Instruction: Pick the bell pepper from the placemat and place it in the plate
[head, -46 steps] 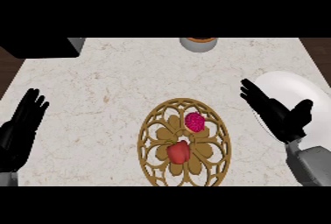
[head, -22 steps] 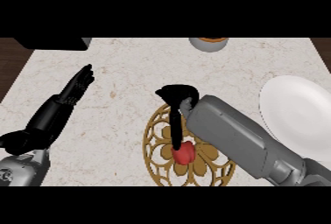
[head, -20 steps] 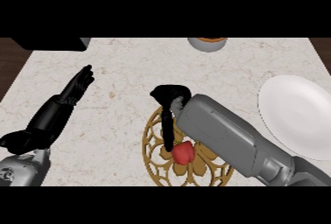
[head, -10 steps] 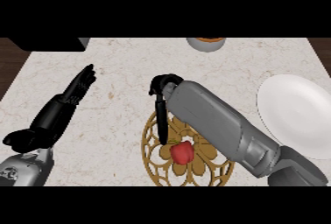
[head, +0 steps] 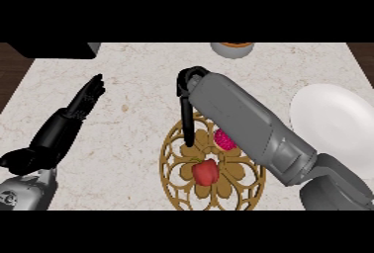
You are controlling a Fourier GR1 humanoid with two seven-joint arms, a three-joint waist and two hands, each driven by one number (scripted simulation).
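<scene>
Fingers (head: 188, 123) of the right hand (head: 188, 94) point straight down over the placemat, holding nothing.

Long and unbent, those fingers reach to the far-left part of the round, gold-brown openwork placemat (head: 175, 170), their tips just up-left of the red bell pepper (head: 206, 171), which lies near the mat's middle; whether they touch the mat I cannot tell. A pink fruit (head: 224, 140) sits beside the grey forearm, partly hidden by it. The white plate (head: 332, 123) lies well apart at the right edge. The left hand (head: 70, 118) lies at the left, fingers extended, empty. A bowl (head: 232, 49) shows at the far edge.
</scene>
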